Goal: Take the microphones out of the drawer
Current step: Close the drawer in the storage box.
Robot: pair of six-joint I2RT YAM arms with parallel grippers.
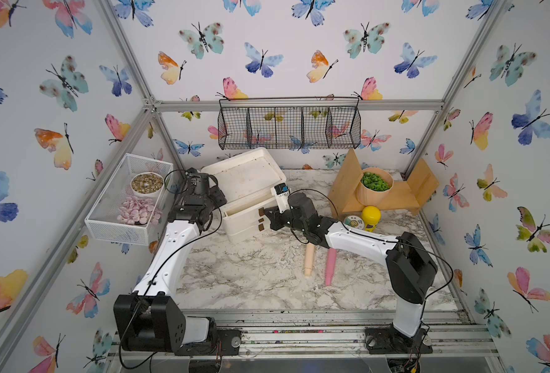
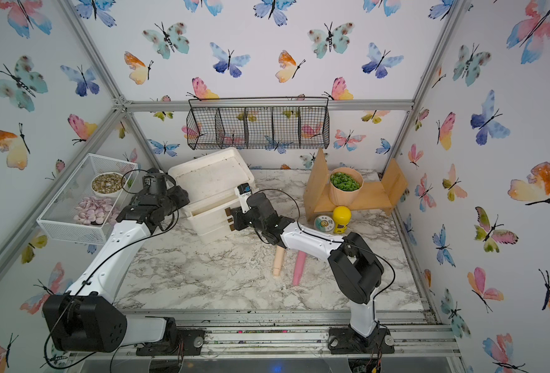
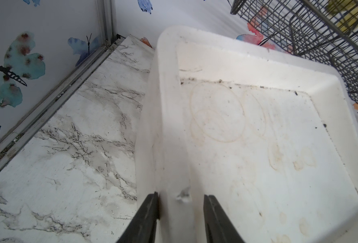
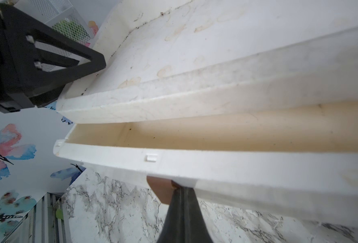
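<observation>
In both top views, my right gripper (image 1: 265, 213) met the slightly open top drawer (image 1: 239, 215) of the drawer unit (image 1: 244, 181). In the left wrist view, my left gripper (image 3: 181, 197) clasped its rim (image 3: 171, 136). In the right wrist view, my right gripper pinched the brown handle (image 4: 160, 189). I could not tell where the microphone lay.

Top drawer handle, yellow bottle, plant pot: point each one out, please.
top drawer handle (image 4: 160, 189): right wrist view, on the brown tab's exposed face.
yellow bottle (image 1: 371, 214): in a top view, on its rounded yellow top.
plant pot (image 1: 372, 197): in a top view, on its tan side wall.
</observation>
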